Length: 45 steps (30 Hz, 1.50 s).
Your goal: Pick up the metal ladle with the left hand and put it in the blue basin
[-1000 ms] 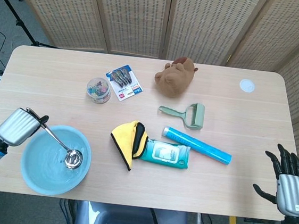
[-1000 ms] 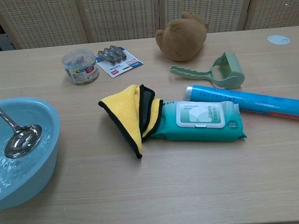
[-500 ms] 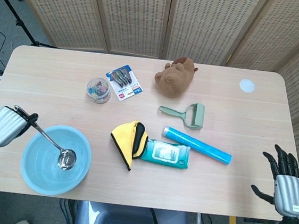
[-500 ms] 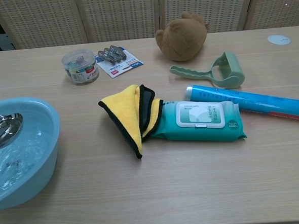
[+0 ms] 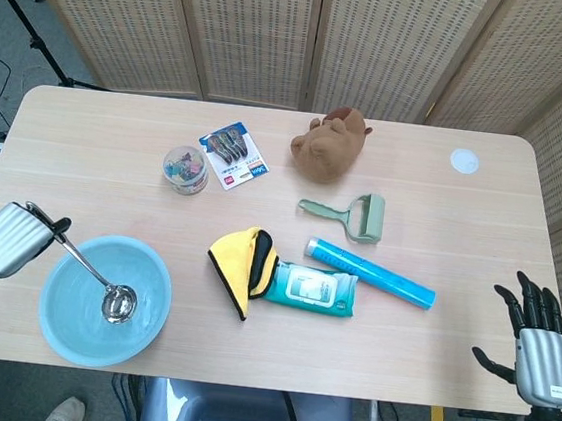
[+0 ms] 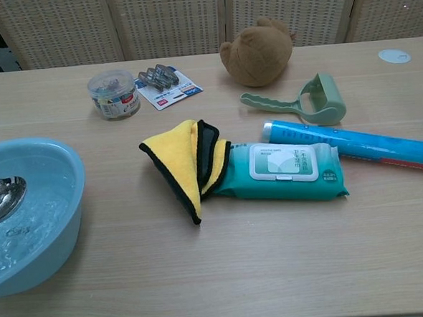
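Left hand: the left hand sits just outside the basin's left rim with its fingers closed on the top of the ladle's handle; only the head view shows it.
Ladle: the metal ladle slants down and to the right from that hand, its bowl low inside the basin, near the middle; whether it touches the bottom cannot be told.
Basin: the blue basin lies just right of the left hand, at the table's near left corner.
Why held so: gripping the handle's end keeps the hand clear of the rim while the bowl is moved about in the basin's water.
Right hand: the right hand hangs off the table's near right corner, fingers spread and holding nothing, well apart from the work.
Nearest neighbour: a yellow cloth, folded against a pack of wipes, lies right of the basin, not touching it.
Further off: a blue tube, a green roller, a brown plush toy, a small jar and a card of clips lie beyond.
In the way: nothing stands between the ladle and the basin floor; the rim under the handle is the one thing it could catch on.
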Each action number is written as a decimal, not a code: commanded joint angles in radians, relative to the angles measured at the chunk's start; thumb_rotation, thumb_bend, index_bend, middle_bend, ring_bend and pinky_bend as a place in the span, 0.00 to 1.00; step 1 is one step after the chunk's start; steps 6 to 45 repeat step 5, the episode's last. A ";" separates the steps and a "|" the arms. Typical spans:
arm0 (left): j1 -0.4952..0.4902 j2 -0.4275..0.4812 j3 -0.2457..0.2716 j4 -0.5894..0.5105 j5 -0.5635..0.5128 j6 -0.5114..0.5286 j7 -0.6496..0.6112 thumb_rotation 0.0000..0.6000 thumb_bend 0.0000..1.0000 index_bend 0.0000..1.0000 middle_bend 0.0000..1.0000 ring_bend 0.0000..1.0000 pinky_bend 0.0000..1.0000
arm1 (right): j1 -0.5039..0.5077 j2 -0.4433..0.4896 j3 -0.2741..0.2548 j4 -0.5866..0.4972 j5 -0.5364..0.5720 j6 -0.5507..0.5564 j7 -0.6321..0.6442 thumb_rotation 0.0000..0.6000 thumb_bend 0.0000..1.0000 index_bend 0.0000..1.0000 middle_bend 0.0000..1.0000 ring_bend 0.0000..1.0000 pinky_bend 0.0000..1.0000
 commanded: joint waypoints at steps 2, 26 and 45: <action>-0.009 0.020 -0.002 -0.034 -0.001 -0.021 0.030 1.00 0.45 0.94 0.96 0.93 0.98 | -0.001 0.001 0.000 -0.001 0.000 0.001 0.000 1.00 0.00 0.15 0.00 0.00 0.00; -0.010 0.025 -0.002 -0.044 -0.001 -0.032 0.041 1.00 0.45 0.94 0.96 0.93 0.98 | -0.001 0.001 -0.001 -0.002 -0.002 0.002 -0.001 1.00 0.00 0.15 0.00 0.00 0.00; -0.010 0.025 -0.002 -0.044 -0.001 -0.032 0.041 1.00 0.45 0.94 0.96 0.93 0.98 | -0.001 0.001 -0.001 -0.002 -0.002 0.002 -0.001 1.00 0.00 0.15 0.00 0.00 0.00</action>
